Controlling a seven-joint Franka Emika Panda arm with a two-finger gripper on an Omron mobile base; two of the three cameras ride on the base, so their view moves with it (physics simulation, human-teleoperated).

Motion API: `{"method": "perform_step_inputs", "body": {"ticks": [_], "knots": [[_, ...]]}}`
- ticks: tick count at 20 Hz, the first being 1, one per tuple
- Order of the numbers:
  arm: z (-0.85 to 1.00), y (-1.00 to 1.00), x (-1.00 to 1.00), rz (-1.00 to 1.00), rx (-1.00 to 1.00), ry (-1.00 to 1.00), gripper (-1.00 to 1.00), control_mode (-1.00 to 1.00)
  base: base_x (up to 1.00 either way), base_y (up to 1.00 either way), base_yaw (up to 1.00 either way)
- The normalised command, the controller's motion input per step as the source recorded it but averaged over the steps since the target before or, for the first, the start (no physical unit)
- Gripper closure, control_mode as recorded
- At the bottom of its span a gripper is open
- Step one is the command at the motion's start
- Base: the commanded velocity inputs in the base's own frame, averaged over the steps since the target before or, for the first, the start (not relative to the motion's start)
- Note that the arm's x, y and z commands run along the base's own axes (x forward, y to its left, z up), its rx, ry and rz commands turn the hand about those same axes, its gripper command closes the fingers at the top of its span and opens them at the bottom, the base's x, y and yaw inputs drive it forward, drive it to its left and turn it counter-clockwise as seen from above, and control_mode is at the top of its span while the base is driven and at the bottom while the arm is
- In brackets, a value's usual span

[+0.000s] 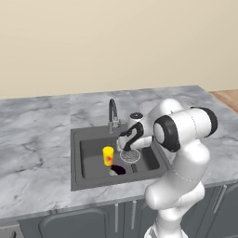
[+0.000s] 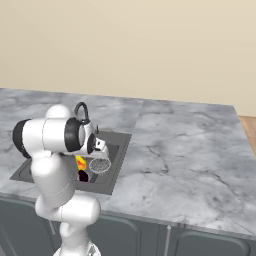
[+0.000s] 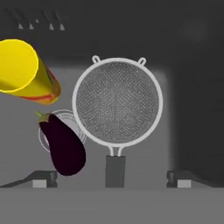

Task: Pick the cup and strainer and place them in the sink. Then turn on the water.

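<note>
Now we are looking down into the sink (image 3: 192, 109) through the hand view, and our gripper (image 3: 111, 179) is standing spread wide, its two fingertips (image 3: 43, 178) far apart at roughly seven and five o'clock of that picture, pinching nothing. Between them the strainer (image 3: 117, 101) is lying on the basin floor: its round mesh head is sitting near the centre of the picture, and its short dark handle is pointing toward six o'clock, ending midway between the fingertips without touching either. At about ten o'clock from the mesh the cup (image 3: 24, 72) is showing its open yellow mouth toward us, with the red-orange mark along its side. At about eight o'clock from the mesh, a dark purple eggplant (image 3: 64, 146) is lying across the drain ring, just beside the strainer's rim.

From the left base view we are seeing the cup (image 1: 108, 155) standing upright inside the sink (image 1: 76, 158), the strainer (image 1: 130, 155) at its three o'clock beneath the hand, and the eggplant (image 1: 118, 169) nearer the front wall. The faucet (image 1: 112, 114) is rising behind the basin at twelve o'clock. The marble countertop (image 1: 32, 153) is surrounding the rim.

In the right base view the strainer (image 2: 100, 165) is lying just right of the cup (image 2: 80, 162), and the gripper (image 2: 101, 148) is hovering above them.
</note>
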Motion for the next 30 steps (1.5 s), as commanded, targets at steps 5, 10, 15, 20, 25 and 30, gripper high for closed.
{"method": "perform_step_inputs", "body": {"ticks": [5,10,15,20,25,30], "knots": [[0.2,-0.16,0.0,0.0,0.05,-0.16,-1.0,-1.0,0.0,0.0,0.0],[0.2,-0.22,0.0,0.0,0.08,-0.19,-1.0,-1.0,0.0,0.0,0.0],[0.16,-0.1,0.0,0.0,0.04,-0.23,-1.0,-1.0,0.0,0.0,0.0],[0.03,0.0,0.0,0.0,0.0,-0.28,-1.0,-1.0,0.0,0.0,0.0],[0.0,0.0,0.0,0.0,0.0,-0.27,-1.0,-1.0,0.0,0.0,0.0],[0.01,0.0,0.0,0.0,0.0,-0.27,-1.0,-1.0,0.0,0.0,0.0]]}}
